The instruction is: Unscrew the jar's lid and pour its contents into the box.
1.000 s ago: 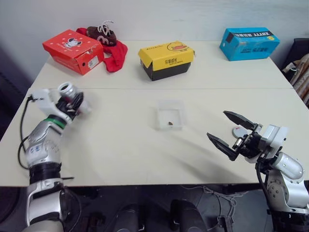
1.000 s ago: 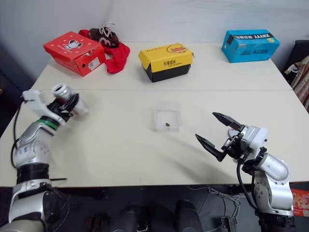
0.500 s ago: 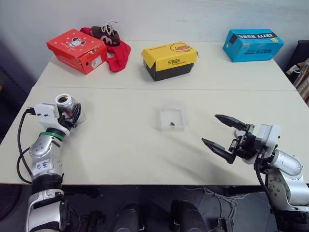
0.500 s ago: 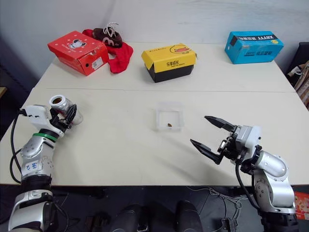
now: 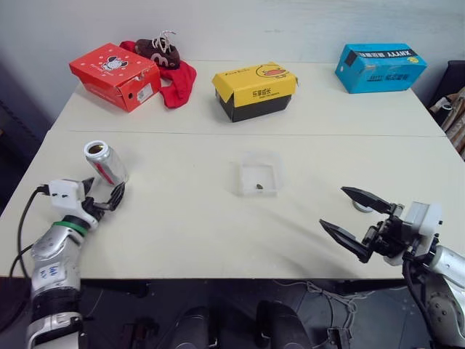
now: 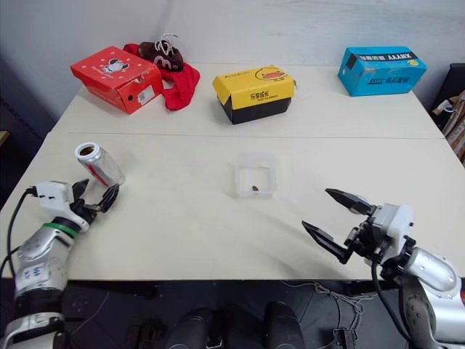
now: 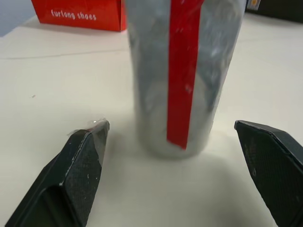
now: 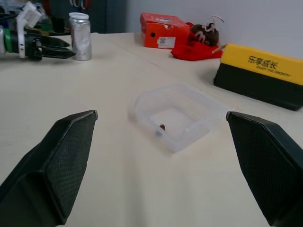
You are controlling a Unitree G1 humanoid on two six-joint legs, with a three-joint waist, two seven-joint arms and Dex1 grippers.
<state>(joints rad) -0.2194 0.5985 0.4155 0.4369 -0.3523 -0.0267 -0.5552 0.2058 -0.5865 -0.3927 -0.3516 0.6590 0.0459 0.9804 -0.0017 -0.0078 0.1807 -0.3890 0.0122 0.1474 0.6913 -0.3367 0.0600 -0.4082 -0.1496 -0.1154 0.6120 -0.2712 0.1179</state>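
The jar point(image 5: 105, 161) stands upright on the table at the left with its top uncovered; its red label strip shows in the left wrist view point(image 7: 182, 71). Just in front of it, my left gripper point(image 5: 102, 198) is open, one finger on each side and clear of the jar. The clear box point(image 5: 258, 174) sits mid-table with the dark brown contents point(image 5: 257, 187) inside. My right gripper point(image 5: 357, 220) hangs open near the front right edge. The grey lid point(image 5: 360, 207) lies on the table beside it, partly hidden by a finger.
Along the far side of the table are a red shoebox point(image 5: 112, 73), a red cloth with a brown shoe point(image 5: 173, 73), a yellow-lidded black box point(image 5: 254, 91) and a blue box point(image 5: 378, 65).
My left gripper has opened and let go of the jar, which now stands on the table, then drawn back and down. My right gripper has moved back toward the front edge.
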